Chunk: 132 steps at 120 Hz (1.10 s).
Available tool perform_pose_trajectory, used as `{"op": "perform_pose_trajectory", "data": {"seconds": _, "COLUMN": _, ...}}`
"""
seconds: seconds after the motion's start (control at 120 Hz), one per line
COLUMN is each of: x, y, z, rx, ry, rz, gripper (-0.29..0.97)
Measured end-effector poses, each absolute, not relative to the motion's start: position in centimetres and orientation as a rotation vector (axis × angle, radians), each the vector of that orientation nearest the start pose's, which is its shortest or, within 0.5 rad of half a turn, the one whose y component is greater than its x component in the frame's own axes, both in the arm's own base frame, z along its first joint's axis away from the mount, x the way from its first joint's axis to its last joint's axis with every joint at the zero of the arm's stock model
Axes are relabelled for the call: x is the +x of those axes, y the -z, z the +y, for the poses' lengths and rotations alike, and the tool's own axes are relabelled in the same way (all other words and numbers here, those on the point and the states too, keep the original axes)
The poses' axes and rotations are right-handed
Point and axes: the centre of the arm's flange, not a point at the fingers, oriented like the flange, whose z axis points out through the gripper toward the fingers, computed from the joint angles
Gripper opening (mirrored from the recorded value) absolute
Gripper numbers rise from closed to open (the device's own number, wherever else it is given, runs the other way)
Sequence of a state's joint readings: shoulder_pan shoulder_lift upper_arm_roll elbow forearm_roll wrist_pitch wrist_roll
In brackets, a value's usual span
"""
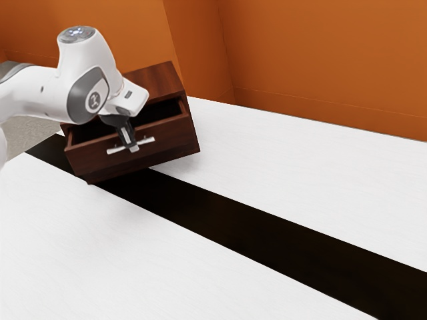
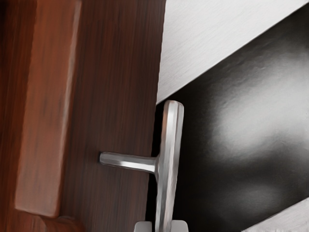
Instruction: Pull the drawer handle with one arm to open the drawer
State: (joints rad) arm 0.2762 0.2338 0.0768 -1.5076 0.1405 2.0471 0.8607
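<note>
Pinching the silver handle from two sides, with the black gripper clamped on the bar partway along it. Standing off the dark wooden drawer on a short post, at the exterior view's left. Sitting partly out of the brown cabinet, showing a dark gap behind the drawer front. Resting where the black strip is crossing the white table, with bare surface lying just beyond the handle. Reaching in from the exterior view's left with the white arm, hanging over the cabinet's front. Backing it all, an orange wall.
</note>
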Motion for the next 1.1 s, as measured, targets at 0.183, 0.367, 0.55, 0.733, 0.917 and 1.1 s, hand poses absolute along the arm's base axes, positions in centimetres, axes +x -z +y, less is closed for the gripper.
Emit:
{"op": "perform_pose_trajectory", "data": {"seconds": 0.183, "x": 60.9, "y": -56.5, "z": 21.8, "rx": -2.728, "ry": 0.245, "rz": 0.795, "gripper": -0.11}}
{"op": "perform_pose_trajectory", "data": {"seconds": 0.367, "x": 59.6, "y": -56.5, "z": 20.3, "rx": -2.732, "ry": 0.254, "rz": 0.813, "gripper": -0.11}}
{"op": "perform_pose_trajectory", "data": {"seconds": 0.55, "x": 59.0, "y": -56.5, "z": 19.6, "rx": -2.730, "ry": 0.263, "rz": 0.817, "gripper": -0.11}}
{"op": "perform_pose_trajectory", "data": {"seconds": 0.733, "x": 58.5, "y": -56.4, "z": 19.0, "rx": -2.726, "ry": 0.269, "rz": 0.819, "gripper": -0.11}}
{"op": "perform_pose_trajectory", "data": {"seconds": 0.917, "x": 57.7, "y": -56.7, "z": 18.2, "rx": -2.723, "ry": 0.280, "rz": 0.823, "gripper": -0.11}}
{"op": "perform_pose_trajectory", "data": {"seconds": 1.1, "x": 57.4, "y": -57.0, "z": 18.0, "rx": -2.722, "ry": 0.289, "rz": 0.817, "gripper": -0.11}}
